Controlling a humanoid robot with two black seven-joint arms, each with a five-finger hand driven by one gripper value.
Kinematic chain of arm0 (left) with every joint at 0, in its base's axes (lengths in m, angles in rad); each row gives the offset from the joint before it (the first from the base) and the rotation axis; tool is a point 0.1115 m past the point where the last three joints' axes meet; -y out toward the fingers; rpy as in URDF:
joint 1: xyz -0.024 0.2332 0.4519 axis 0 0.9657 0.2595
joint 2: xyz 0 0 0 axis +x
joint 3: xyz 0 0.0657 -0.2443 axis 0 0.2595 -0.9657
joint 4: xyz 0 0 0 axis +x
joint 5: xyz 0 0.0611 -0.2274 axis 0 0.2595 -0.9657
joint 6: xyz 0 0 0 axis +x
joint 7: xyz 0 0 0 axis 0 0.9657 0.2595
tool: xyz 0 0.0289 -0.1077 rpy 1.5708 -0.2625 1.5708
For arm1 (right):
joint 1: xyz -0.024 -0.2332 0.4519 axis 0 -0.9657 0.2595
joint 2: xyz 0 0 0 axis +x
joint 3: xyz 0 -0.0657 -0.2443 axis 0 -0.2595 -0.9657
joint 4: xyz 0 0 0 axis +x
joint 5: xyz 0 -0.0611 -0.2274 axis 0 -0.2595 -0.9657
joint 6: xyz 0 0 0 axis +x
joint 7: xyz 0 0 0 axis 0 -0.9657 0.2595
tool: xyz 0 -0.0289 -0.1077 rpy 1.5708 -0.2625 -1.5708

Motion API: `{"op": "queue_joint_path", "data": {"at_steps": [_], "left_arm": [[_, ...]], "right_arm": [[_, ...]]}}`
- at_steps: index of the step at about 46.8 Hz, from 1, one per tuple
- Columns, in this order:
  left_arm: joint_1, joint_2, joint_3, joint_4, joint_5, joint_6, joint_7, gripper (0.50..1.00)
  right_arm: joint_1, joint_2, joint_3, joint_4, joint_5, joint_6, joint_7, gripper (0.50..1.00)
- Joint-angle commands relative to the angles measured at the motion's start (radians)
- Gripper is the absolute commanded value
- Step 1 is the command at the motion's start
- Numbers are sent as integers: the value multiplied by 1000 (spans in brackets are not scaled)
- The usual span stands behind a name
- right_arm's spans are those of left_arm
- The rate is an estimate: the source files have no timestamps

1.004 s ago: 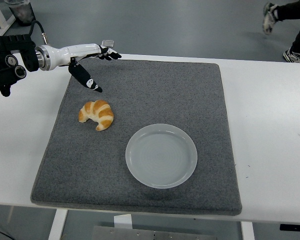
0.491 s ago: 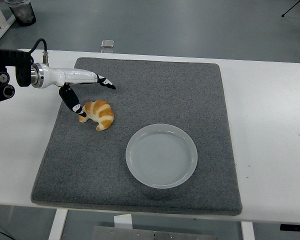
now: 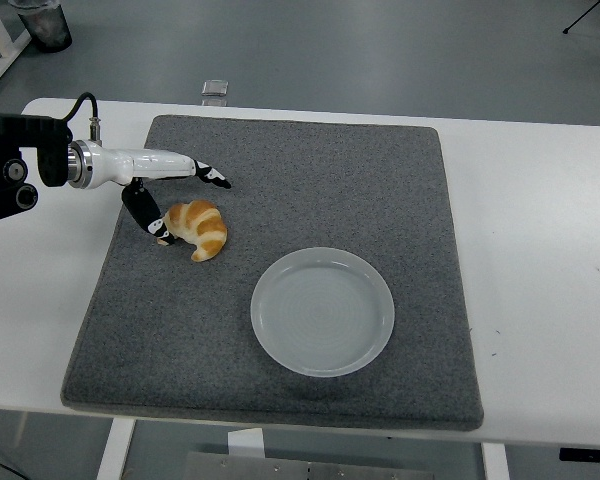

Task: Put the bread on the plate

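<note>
Croissant (image 3: pixel 196 228) is lying flat on the grey mat (image 3: pixel 310 190), in the mat's left half, toward the desk's left edge and a bit nearer the far edge than the near one. Not on the plate (image 3: pixel 323 311) — plate sits apart from it on the same mat, closer to the near edge, about mid-desk, nothing on it. Left hand (image 3: pixel 165 185) reaches in from the left edge and hangs right over the croissant's left end: fingers (image 3: pixel 212 177) stretched out flat and spread, pointing toward the right edge just beyond the croissant on its far side, thumb (image 3: pixel 145 212) angled down with its tip at the croissant's left tip, looks like touching. Hand isn't closed on it, nothing pinched. Mat covers most of the white desk (image 3: pixel 540 230), which shows bare on the right side. Small clear square object (image 3: pixel 215 88) on the floor past the far edge; can't tell what it is.
</note>
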Motion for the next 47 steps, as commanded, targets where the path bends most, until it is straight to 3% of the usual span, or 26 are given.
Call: {"op": "queue_joint_path", "data": {"at_steps": [1,15,36,47], "left_arm": [[3,-17,0,10,0,0,1,994],[27,-83,-1,70,0,1,-1,994],[49,-108,0,93,1,20,1,992],[50,-119,0,102,15,24,1,945]], "right_arm": [[0,0,0,0,-1,0,0,952],[0,0,0,0,1,0,0,954],[0,0,0,0,1,0,0,952],[0,0,0,0,1,0,0,952]]}}
